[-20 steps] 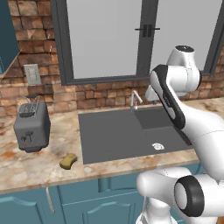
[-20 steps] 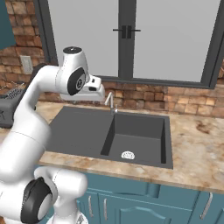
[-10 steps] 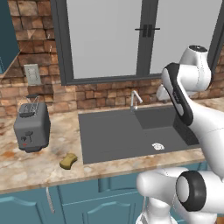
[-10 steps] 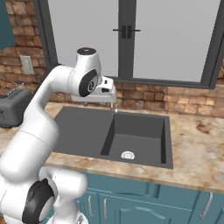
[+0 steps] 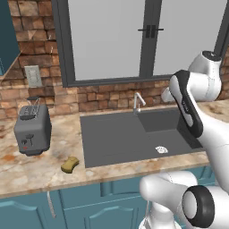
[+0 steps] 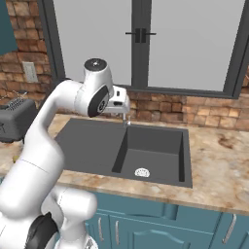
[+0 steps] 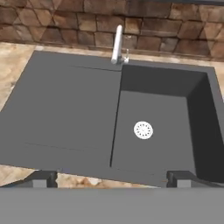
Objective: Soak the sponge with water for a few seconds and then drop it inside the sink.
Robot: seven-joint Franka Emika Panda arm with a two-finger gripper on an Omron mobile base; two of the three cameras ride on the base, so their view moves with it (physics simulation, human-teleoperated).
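Note:
The sponge (image 5: pixel 69 164), a small mustard-yellow block, lies on the counter left of the sink, in front of the toaster. The sink (image 5: pixel 112 138) (image 6: pixel 92 143) (image 7: pixel 65 109) is a dark grey basin with a flat drainer on its left side and a white round drain (image 7: pixel 143 130) in its deeper right well. A silver faucet (image 5: pixel 137 102) (image 7: pixel 117 43) stands at its back edge. The water is out of view. My gripper (image 7: pixel 111 179) (image 6: pixel 120 104) hangs open above the sink near the faucet, far from the sponge, with nothing between its fingers.
A grey toaster (image 5: pixel 31 129) stands on the marble counter (image 5: pixel 40 167) at the left. A brick wall and a large window run behind the sink. A wall socket (image 5: pixel 32 76) sits above the toaster. Teal cabinets lie below the counter.
The arm has swung to the right and its upper joint has moved slightly down. The hand has drifted right, towards the faucet. The jaws stay open and the sponge has not moved.

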